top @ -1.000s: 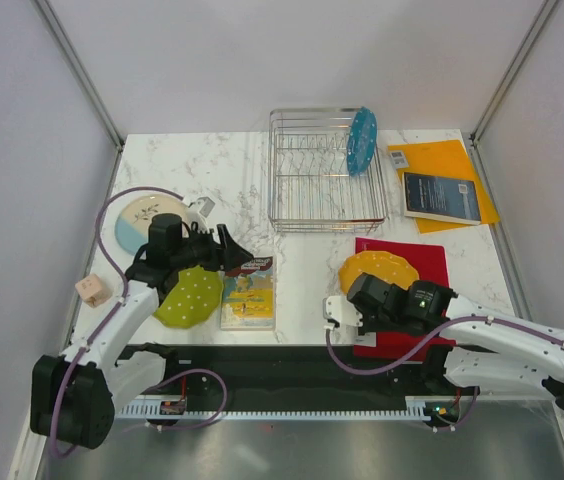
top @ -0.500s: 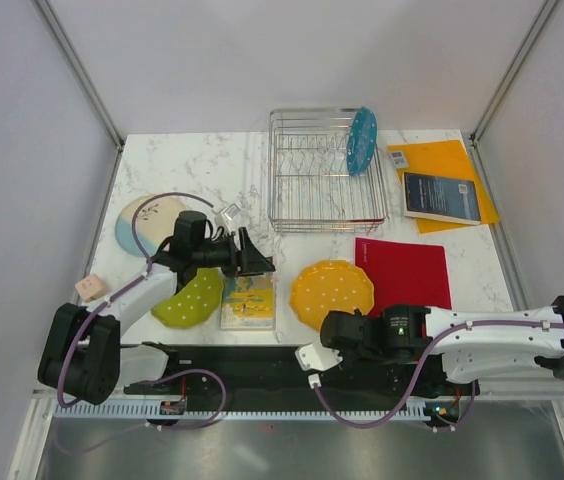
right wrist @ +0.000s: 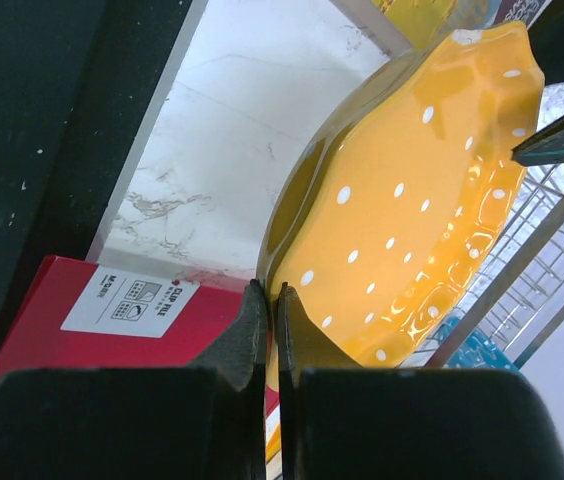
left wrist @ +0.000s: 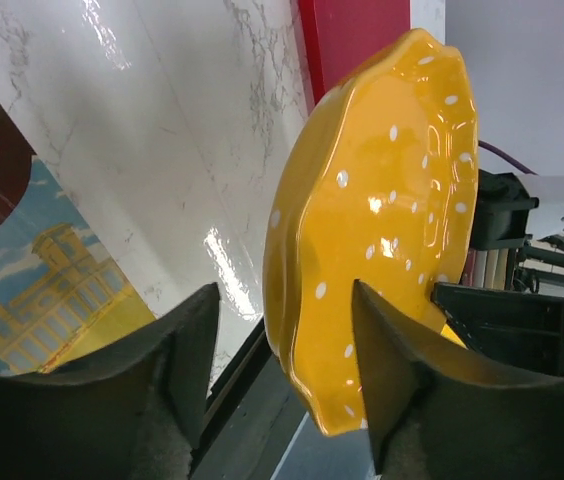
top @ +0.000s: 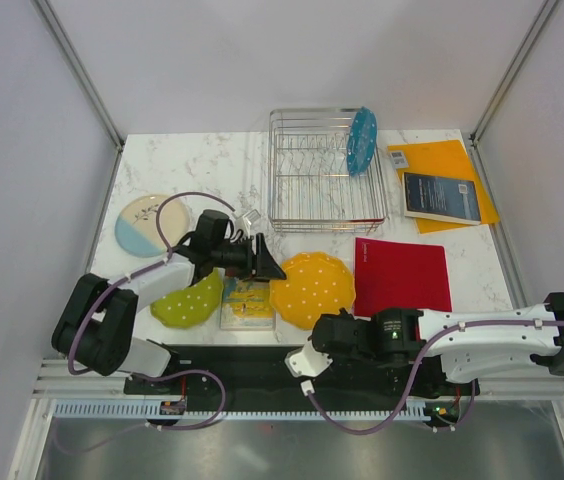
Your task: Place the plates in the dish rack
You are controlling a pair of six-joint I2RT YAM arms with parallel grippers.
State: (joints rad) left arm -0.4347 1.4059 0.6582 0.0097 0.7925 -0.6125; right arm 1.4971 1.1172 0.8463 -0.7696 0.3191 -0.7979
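You are mid-handover with the orange plate (top: 312,288). Your right gripper (right wrist: 267,296) is clenched on its near rim, pinching the scalloped edge and holding the plate tilted up, in front of the rack (top: 325,222) and well short of it. Your left gripper (left wrist: 284,300) is spread wide, one finger on each side of the plate's opposite rim and not closed on it; I cannot tell whether either finger touches. My read is that the next move calls for closing the left gripper squarely on that rim before the right lets go, because the glazed plate looks slick and a shallow pinch on the wavy edge could slip. After that the plate needs turning upright, carrying to the rack and lowering edge-first between two prongs. The rack holds one thing, the teal plate (top: 362,140), standing on edge at its right end; the slots to the left of it look free. Two more plates lie flat on the tabletop (top: 192,165) to the rack's front-left: the cream plate (top: 142,222) nearer the rack's front line, and the green plate (top: 189,300) farther forward.
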